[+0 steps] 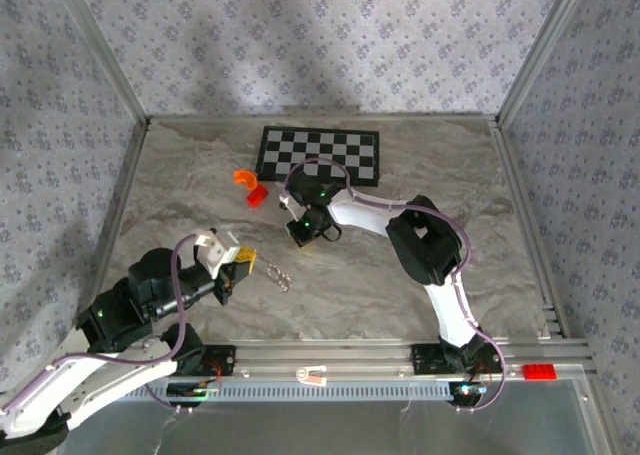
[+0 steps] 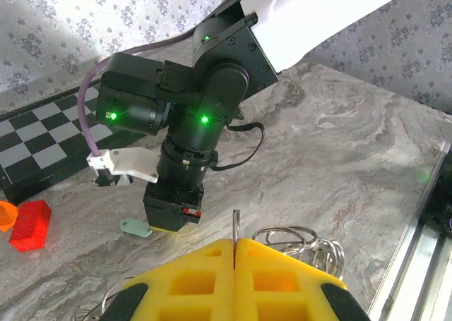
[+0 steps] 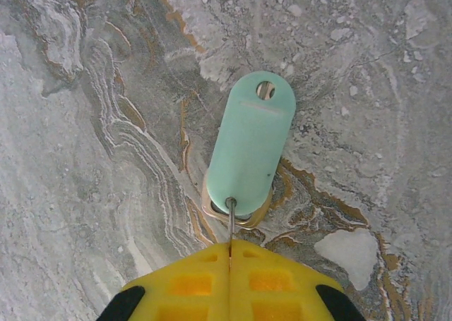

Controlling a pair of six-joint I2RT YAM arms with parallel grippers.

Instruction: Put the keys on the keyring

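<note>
1. The key lies flat on the table, just in front of the checkerboard on the side toward the arms. Its hole end points away from the right gripper, so I think the hole is left free for threading.
2. The right gripper stands almost vertical over the near end of the key. Its jaws are pressed together, and a thin metal pin stands in the seam. A brass-coloured ring shows under this end of the key. Whether the jaws really pinch the key or only this small metal part, I cannot tell.
3. The keyring lies farther from the checkerboard than the key, toward the left arm's side. It is just beside the tip of the left gripper.
4. The left gripper is held high and points toward the checkerboard. Its jaws are also pressed together, with a thin wire upright in the seam. In the left wrist view the loops of the keyring rest just past the fingers. The wire may be part of the keyring, but this is not sure.
5. Judgement: each arm attends to one part, so that the two can be brought together. The key is not yet on the keyring.
6. The red piece and the orange piece lie beside the checkerboard's left front corner, apart from both grippers.
</note>
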